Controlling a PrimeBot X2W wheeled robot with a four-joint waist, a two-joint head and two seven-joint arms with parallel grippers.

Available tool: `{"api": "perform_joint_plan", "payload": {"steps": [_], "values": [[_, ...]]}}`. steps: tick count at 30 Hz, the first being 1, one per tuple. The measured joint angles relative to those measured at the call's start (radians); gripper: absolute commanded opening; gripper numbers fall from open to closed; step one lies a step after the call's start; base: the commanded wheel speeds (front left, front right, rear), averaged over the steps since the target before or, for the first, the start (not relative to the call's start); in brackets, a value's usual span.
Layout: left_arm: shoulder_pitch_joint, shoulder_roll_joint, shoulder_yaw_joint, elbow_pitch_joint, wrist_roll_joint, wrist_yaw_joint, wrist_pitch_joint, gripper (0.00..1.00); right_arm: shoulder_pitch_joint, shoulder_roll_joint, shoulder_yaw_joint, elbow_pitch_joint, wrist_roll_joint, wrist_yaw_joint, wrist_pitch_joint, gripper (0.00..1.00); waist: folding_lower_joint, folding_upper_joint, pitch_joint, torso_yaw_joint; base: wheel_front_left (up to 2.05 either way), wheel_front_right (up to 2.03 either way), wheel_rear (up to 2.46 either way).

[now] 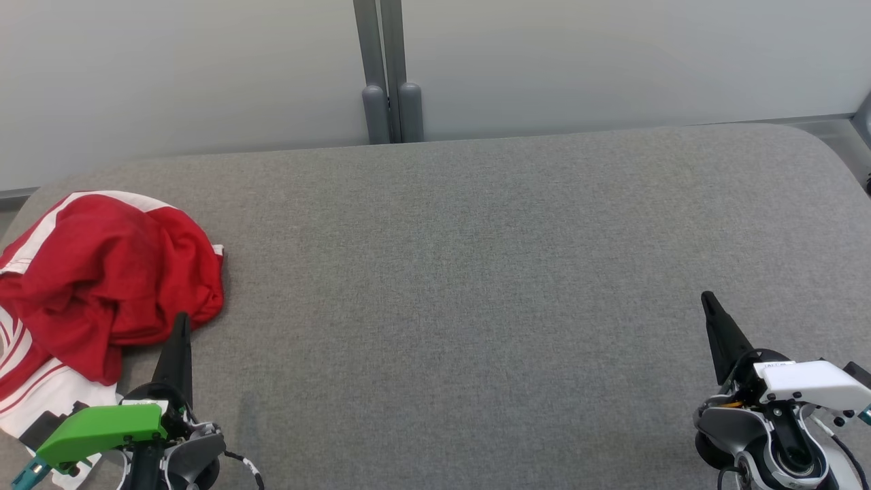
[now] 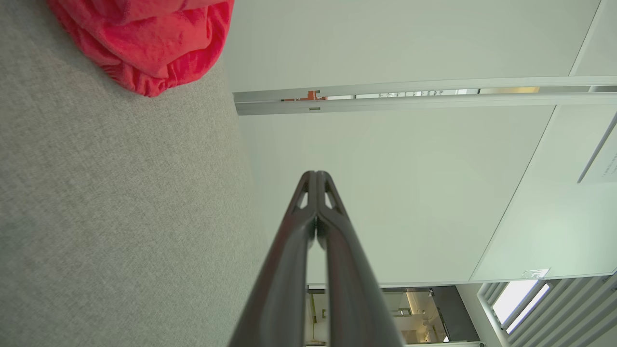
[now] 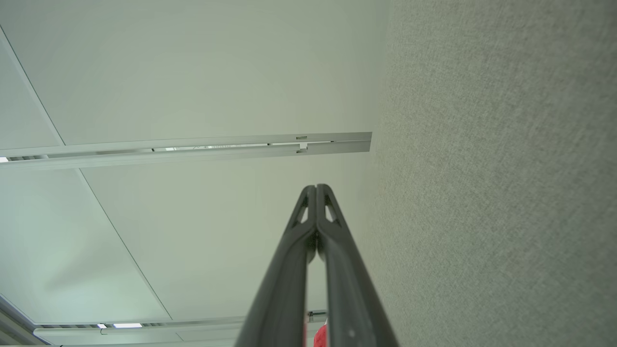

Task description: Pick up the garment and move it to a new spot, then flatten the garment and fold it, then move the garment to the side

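Grey table [image 1: 476, 272]: crumpled red garment [image 1: 109, 272] at left edge.

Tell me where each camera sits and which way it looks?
Head view: on the head, looking down at the grey surface and garment; left gripper and right gripper show, both shut.
Left wrist view: on that wrist, looking along the left gripper towards the wall, past the garment.
Right wrist view: on that wrist, looking along the right gripper towards the wall.
Head and left wrist views share the garment.
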Motion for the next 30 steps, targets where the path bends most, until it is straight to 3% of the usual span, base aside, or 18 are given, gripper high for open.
{"api": "perform_joint_plan", "payload": {"steps": [7,8,21,30], "values": [[0.000,0.000,0.000,0.000,0.000,0.000,0.000,0.00,0.000,0.000,0.000,0.000,0.000,0.000,0.000,0.00,0.0000,0.0000,0.000,0.000,0.00,0.00,0.00],[0.001,-0.001,0.000,0.003,0.000,0.000,0.000,1.00,0.001,0.001,0.000,0.003,-0.001,0.000,0.000,1.00,0.0000,0.0000,0.000,0.000,0.00,0.00,0.00],[0.032,-0.008,-0.042,0.035,0.030,0.002,-0.048,1.00,0.041,0.010,0.027,0.015,-0.057,0.000,-0.049,1.00,0.0000,-0.0001,-0.001,0.001,0.00,0.00,0.00],[0.032,-0.004,-0.065,0.031,0.152,0.002,-0.090,1.00,0.046,0.003,0.048,-0.016,-0.252,0.000,-0.090,1.00,0.0000,0.0000,-0.005,0.006,0.00,0.00,0.00]]}}
